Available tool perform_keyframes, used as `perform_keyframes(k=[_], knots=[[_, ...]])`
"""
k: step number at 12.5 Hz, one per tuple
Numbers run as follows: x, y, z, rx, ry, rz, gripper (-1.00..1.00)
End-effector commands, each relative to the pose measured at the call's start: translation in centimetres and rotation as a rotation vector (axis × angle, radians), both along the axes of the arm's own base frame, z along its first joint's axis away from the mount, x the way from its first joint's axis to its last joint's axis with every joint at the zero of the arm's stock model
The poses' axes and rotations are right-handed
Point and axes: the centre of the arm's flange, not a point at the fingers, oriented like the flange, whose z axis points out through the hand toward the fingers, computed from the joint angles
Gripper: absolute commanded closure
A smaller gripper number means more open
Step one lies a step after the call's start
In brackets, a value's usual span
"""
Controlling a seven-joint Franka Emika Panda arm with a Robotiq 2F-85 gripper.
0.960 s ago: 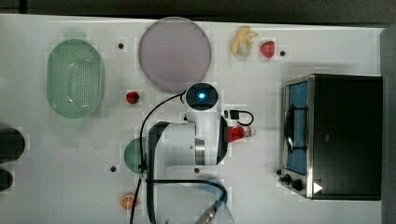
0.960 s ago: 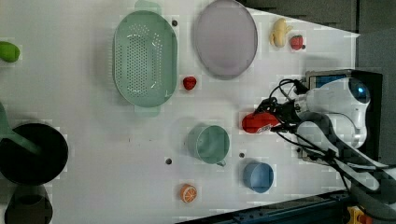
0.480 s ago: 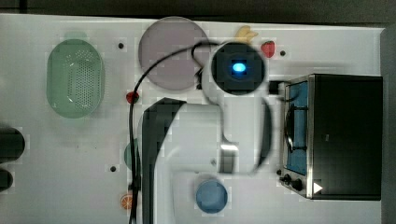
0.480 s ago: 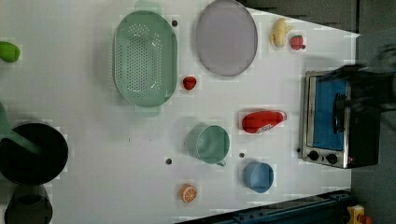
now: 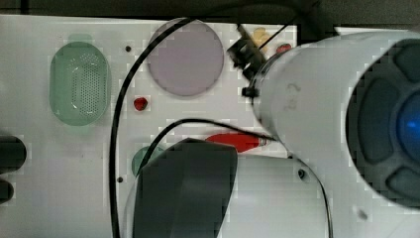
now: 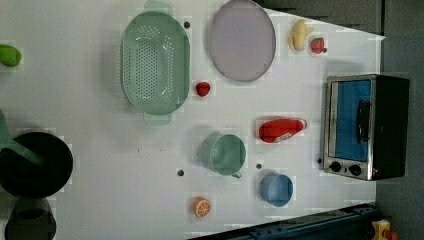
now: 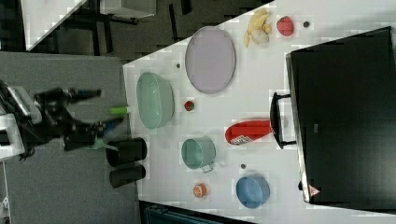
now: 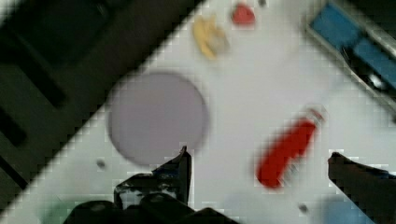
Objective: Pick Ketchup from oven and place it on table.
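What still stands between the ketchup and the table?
Nothing visible. The ketchup already lies on its side on the table, outside the shut oven, and the open gripper is clear of it.

We note the flat white table (image 6: 100, 165) bearing red ketchup bottle (image 6: 281, 130) at nine o'clock of the black toaster oven (image 6: 367, 127).

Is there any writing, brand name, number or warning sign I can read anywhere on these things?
"2": seems to be marked on the white robot arm, top view; faint, not certain.
Ketchup label: print too blurred to read.
Oven: small triangular warning sign near a corner in the right view; symbol too small to make out.
Nothing else is readable.
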Motion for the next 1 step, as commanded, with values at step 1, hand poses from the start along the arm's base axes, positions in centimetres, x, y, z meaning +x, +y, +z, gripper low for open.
perform_keyframes(k=[1], knots=[[0.85,2.47,-5.07,-0.024,0.25,0.019,-1.0]])
